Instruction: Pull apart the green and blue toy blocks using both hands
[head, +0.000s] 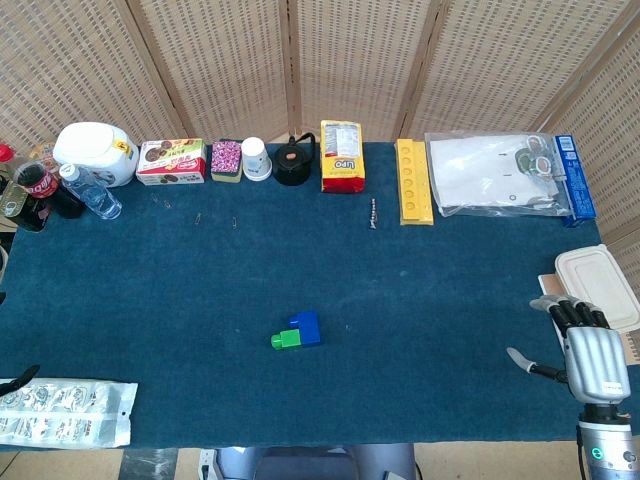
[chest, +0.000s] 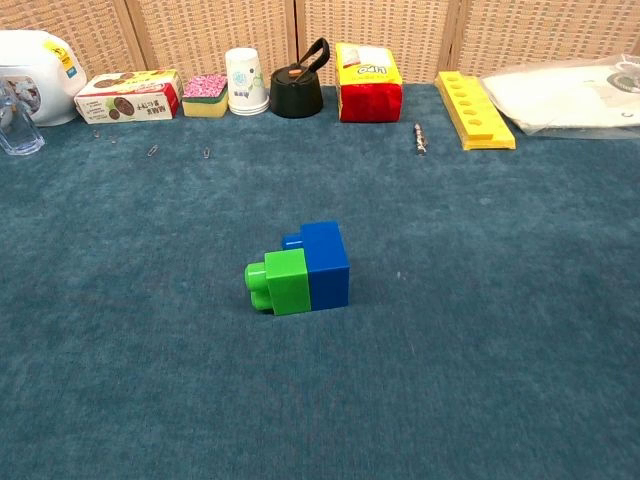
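Observation:
A green block (head: 285, 339) (chest: 280, 282) is stuck to the left side of a blue block (head: 307, 326) (chest: 328, 262). The pair lies on its side on the blue cloth near the table's middle front. My right hand (head: 590, 350) hovers at the table's front right corner, far right of the blocks, with its fingers spread and nothing in them. Of my left hand (head: 22, 378) only a dark thumb tip and a fingertip show at the left edge, apart and holding nothing. Neither hand appears in the chest view.
Along the back edge stand bottles (head: 45, 190), a white jug (head: 95, 152), a snack box (head: 170, 161), a cup (head: 256, 158), a black kettle (head: 293, 163), a yellow bag (head: 342, 156), a yellow tray (head: 413, 180) and a plastic bag (head: 495, 175). A printed plastic pouch lies front left, a lidded box (head: 598, 285) at the right.

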